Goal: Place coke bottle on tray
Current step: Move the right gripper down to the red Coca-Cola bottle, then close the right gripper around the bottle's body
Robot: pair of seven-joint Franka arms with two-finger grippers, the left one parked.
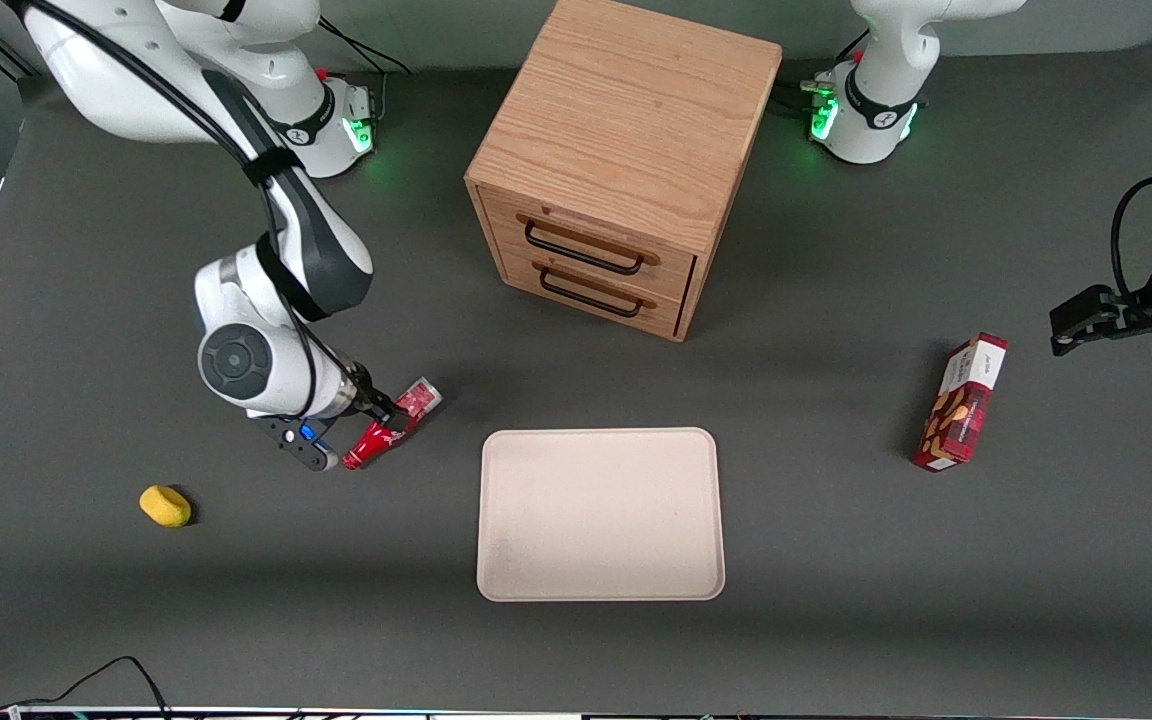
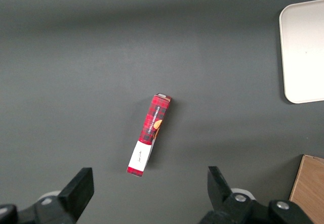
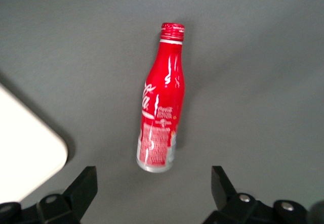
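Tray (image 1: 600, 515): cream-beige, flat, low rim, rounded corners; nothing lies on it. It sits on the grey table (image 1: 836, 560), to one side of my gripper toward the parked arm's end and a little nearer the front camera. One rounded corner of it (image 3: 30, 148) shows in my wrist view.

Drawer cabinet (image 1: 616, 160): wooden, two drawers, both closed, so I cannot see what is inside. It stands farther from the front camera than my gripper and the tray.

My gripper (image 1: 386, 412): well up over the table, directly above the coke bottle. My fingers (image 3: 83, 186) are spread wide apart, both still well above the bottle, neither touching it.

Coke bottle (image 3: 161, 120): lying on its side on the table beneath my gripper, off the tray and just beside the tray's corner.

Bottle's long axis: running beneath the gap between my fingers and away from my wrist, silvery base nearest my palm, red cap farthest. In the front view (image 1: 391, 425) the cap end points toward the camera, the base toward the cabinet.

Yellow object (image 1: 165, 506): small, on the table, well apart from my gripper.

Red snack box (image 1: 960, 402): on the table toward the parked arm's end.
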